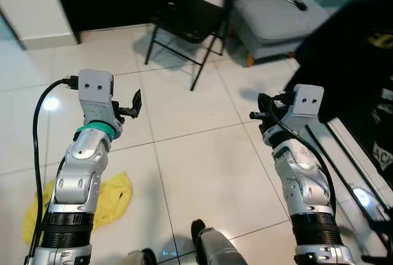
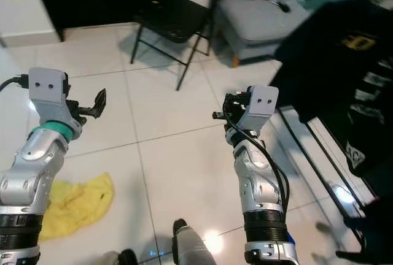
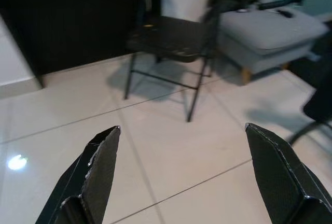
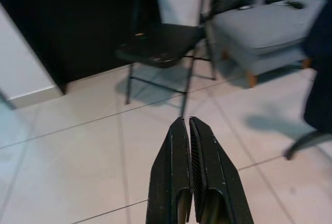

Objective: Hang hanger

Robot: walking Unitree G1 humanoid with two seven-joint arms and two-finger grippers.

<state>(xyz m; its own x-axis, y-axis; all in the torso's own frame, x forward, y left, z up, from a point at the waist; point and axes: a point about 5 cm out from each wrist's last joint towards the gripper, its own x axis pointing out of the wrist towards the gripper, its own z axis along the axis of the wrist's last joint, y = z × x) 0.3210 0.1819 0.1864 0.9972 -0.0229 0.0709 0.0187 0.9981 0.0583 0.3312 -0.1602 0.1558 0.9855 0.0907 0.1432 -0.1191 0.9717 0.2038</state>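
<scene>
With the jaws of our left gripper (image 3: 179,175) spread wide and empty and those of our right gripper (image 4: 190,169) pressed together on nothing, we judge the task unbegun, no hanger identifiable among the dark clothes (image 1: 356,62) beside us.

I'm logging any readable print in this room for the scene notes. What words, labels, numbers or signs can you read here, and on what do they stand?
Nothing reads clearly.
Yellow print on the black garment: too blurred to read.
White print lower on the same garment, at the picture's right edge: cut off and blurred, unreadable.
Folding chair, grey ottoman, yellow cloth: no text visible.
</scene>
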